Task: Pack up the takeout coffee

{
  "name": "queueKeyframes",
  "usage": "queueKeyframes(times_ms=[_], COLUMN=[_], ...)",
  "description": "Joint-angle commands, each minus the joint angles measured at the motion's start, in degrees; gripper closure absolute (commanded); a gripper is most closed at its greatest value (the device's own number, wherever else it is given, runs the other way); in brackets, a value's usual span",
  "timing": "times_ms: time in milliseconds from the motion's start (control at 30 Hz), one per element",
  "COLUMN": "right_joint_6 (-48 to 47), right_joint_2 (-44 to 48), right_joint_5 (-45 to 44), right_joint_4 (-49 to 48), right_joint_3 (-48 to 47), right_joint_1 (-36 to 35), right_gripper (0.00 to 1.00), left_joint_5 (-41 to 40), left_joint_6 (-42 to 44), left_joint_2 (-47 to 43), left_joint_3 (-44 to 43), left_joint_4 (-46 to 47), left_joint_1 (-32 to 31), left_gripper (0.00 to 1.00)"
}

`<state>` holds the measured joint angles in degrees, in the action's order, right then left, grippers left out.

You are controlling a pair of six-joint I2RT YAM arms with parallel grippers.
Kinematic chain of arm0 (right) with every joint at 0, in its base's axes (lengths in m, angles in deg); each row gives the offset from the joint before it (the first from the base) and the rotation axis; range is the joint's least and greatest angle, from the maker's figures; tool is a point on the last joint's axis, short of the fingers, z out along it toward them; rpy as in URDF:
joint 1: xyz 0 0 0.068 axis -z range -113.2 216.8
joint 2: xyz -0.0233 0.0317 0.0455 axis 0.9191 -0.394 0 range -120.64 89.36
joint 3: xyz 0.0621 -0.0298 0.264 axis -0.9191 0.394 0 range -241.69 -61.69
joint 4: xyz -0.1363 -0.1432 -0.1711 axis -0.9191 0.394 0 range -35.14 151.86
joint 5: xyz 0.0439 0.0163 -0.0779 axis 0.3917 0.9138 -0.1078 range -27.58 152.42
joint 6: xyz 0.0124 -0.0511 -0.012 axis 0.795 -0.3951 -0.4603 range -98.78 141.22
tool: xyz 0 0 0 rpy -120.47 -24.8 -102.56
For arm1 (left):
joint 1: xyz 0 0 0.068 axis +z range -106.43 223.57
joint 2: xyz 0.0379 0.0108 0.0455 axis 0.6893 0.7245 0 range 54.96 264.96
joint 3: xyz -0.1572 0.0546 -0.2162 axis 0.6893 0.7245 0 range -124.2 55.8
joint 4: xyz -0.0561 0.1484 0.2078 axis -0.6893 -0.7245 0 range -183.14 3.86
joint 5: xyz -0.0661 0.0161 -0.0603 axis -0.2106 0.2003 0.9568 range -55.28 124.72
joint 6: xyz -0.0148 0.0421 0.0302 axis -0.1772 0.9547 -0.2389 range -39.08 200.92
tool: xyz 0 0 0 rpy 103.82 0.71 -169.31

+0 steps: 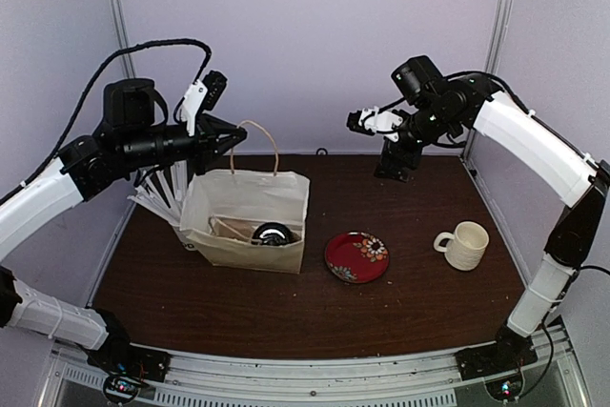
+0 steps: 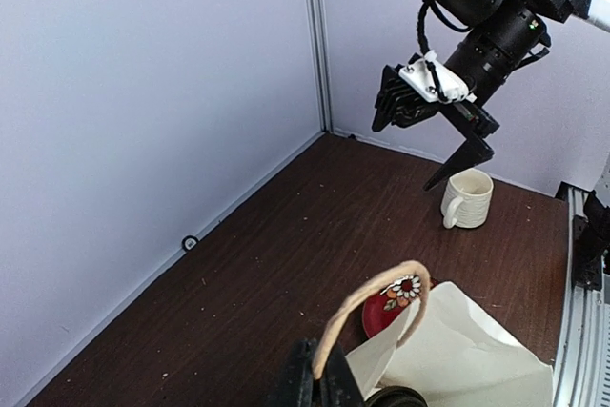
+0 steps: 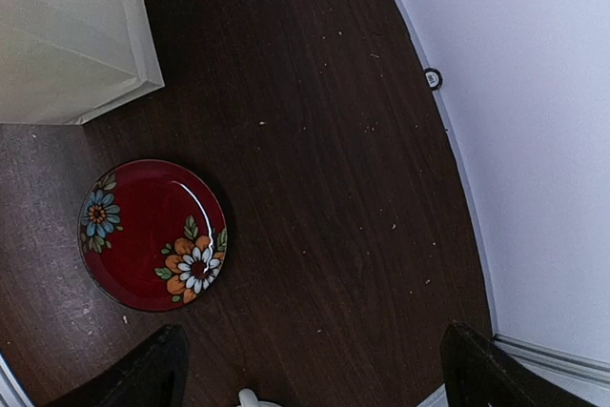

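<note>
The takeout coffee (image 1: 273, 233) sits inside the open paper bag (image 1: 246, 199) at the table's (image 1: 400, 316) 9 o'clock side, seen from above; only its round black lid shows over the front wall, and the cup body is largely hidden. The left gripper (image 1: 232, 136) hangs above the bag's 11 o'clock corner with its fingers pressed together, pinching 1 looped paper handle (image 2: 410, 268), which rises from between the tips in the left wrist view. The right gripper (image 1: 362, 123) hovers high over the table's 1 o'clock area, fingers spread wide and holding nothing. In its own wrist view it looks straight down on bare wood and the plate. A red plate (image 1: 356, 256) painted with flowers lies just beside the bag at its 3 o'clock, apart from it. A cream ribbed mug (image 1: 465, 245) stands upright farther out toward 3 o'clock. Behind the bag, at its 10 o'clock, white sticks (image 1: 152, 197) fan out from a container that the bag hides.
</note>
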<state>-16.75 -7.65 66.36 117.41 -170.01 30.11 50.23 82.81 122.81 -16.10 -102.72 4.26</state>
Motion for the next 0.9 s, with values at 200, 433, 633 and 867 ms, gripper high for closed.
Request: queueKeyframes(times_ms=[200, 433, 633, 867], right_joint_6=[2.4, 2.3, 1.9, 1.6], right_joint_2=[0.7, -1.2, -1.6, -2.0], right_joint_5=[3.7, 4.6, 4.6, 4.1], right_joint_4=[-3.2, -2.0, -0.8, 0.8], right_joint_3=[0.9, 0.3, 1.1, 2.0], right_joint_1=[0.2, 0.2, 0.2, 0.1], right_gripper=[0.04, 0.04, 0.04, 0.04], left_joint_5=[0.8, 0.8, 3.1, 5.0], left_joint_6=[-1.7, -5.3, -6.2, -9.4], left_joint_2=[-6.9, -12.4, -14.4, -17.3], left_joint_3=[5.7, 9.3, 11.3, 15.9], left_joint_4=[0.8, -1.1, -5.6, -8.2], left_joint_1=[-1.3, -5.0, -9.3, -13.1], left_gripper=[1.0, 1.0, 1.0, 1.0])
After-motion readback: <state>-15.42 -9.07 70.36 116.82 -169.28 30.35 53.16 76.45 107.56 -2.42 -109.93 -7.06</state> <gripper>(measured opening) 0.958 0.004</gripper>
